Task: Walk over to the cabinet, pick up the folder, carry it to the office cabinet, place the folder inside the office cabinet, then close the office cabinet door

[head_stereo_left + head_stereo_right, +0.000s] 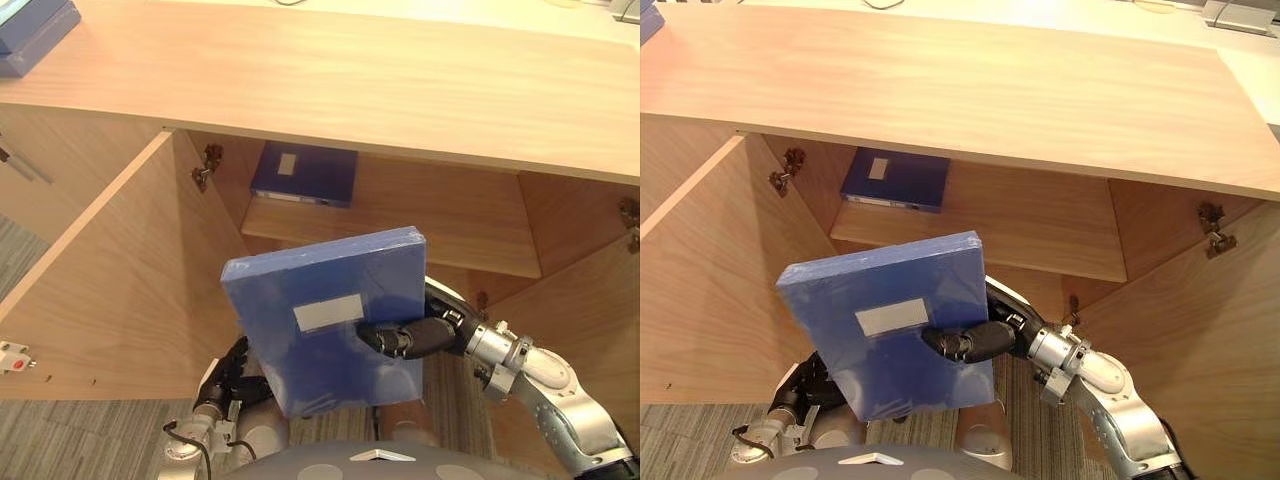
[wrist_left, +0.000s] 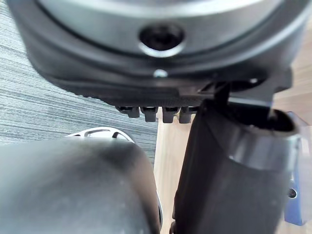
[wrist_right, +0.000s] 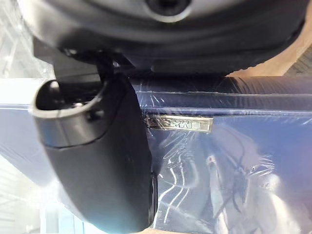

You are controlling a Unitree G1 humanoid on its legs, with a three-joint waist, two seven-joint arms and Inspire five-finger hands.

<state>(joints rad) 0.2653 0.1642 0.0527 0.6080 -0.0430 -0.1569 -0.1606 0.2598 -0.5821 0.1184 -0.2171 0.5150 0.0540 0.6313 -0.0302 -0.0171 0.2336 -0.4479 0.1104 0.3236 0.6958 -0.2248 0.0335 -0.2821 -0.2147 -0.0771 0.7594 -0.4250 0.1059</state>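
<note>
Left eye view, left hand [image 1: 228,378]: low beside the folder [image 1: 300,280], near its lower corner; it is open, not gripping.
Right hand [image 1: 400,338]: thumb clamped across the folder's face, holding it tilted in mid-air before the open office cabinet [image 1: 400,100].
Slip: glossy wrap may let it swing free, we judge.
Shelf [image 1: 420,225]: a tilted corner could catch its edge.
Second folder [image 1: 305,172]: a push leftward could knock it.

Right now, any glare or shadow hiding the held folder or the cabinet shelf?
Right wrist view: white glare streaks on the folder's wrap beside the right hand. Left eye view: the shelf sits in shade under the cabinet top, yet it and the second folder are readable.
</note>
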